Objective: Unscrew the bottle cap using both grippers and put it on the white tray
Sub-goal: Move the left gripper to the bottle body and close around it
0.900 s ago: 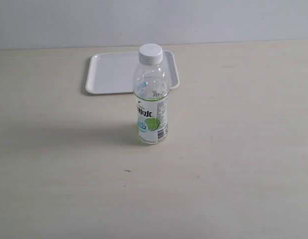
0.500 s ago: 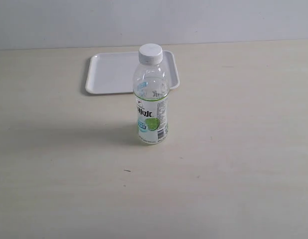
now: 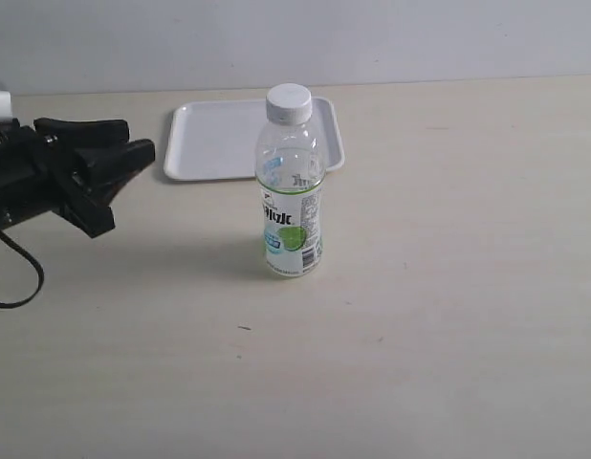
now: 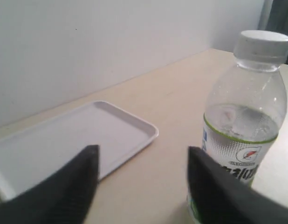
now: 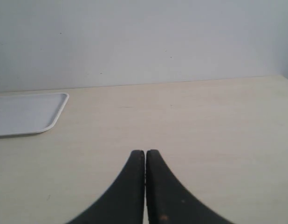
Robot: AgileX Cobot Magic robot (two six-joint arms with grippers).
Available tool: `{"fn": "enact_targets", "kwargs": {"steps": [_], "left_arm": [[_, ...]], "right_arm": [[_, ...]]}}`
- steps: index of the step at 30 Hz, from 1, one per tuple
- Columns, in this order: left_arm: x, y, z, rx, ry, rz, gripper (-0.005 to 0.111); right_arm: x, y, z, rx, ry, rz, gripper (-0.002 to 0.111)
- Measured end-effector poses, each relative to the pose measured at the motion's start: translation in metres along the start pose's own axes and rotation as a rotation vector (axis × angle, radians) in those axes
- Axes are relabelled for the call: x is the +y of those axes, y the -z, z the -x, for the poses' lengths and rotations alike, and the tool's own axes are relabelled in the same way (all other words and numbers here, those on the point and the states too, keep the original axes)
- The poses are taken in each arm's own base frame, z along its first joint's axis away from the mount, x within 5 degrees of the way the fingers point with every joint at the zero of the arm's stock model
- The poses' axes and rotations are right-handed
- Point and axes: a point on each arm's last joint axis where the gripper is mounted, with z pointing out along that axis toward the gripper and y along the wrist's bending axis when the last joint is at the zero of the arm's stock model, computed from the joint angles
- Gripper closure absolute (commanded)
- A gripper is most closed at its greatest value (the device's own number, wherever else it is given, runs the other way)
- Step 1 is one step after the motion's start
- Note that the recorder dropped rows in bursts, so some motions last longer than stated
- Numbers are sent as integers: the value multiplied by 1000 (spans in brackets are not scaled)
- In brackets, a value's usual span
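Observation:
The clear bottle (image 3: 292, 206) with its lime label stands upright on the table, the white ribbed cap (image 3: 290, 103) screwed on its neck. Behind it lies the white tray (image 3: 214, 142), bare. My left gripper (image 3: 135, 141) hangs open at the left edge of the exterior view, well left of the bottle, nothing between its fingers. In the left wrist view the bottle (image 4: 242, 135) and cap (image 4: 262, 45) stand beside one finger, with the tray (image 4: 65, 140) beyond my open gripper (image 4: 143, 151). My right gripper (image 5: 145, 153) is shut and holds nothing; it is out of the exterior view.
The table is pale wood-grain (image 3: 448, 287) with a plain white wall behind it. A black cable (image 3: 18, 277) loops down from the left arm. A corner of the tray (image 5: 27, 114) shows in the right wrist view.
My left gripper has come into the exterior view from the left edge, open. The bottle, cap and tray have not moved.

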Motion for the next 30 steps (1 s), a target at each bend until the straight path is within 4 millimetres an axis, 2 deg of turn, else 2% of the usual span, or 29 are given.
{"fn": "enact_targets", "kwargs": {"steps": [2, 4, 9, 11, 22, 30], "left_arm": [[0, -7, -17, 6, 40, -29, 2], [-3, -22, -31, 31, 43, -75, 2], [-27, -72, -66, 79, -28, -236, 2], [-32, -81, -73, 83, -38, -254, 2], [-41, -118, -92, 76, -49, -302, 2], [-48, -136, -95, 52, -71, -337, 2]], "right_arm": [[0, 0, 0, 0, 0, 0, 106], [0, 0, 0, 0, 0, 0, 106], [0, 0, 0, 0, 0, 0, 106], [0, 0, 0, 0, 0, 0, 106], [0, 0, 0, 0, 0, 0, 106], [0, 0, 0, 0, 0, 0, 106]]}}
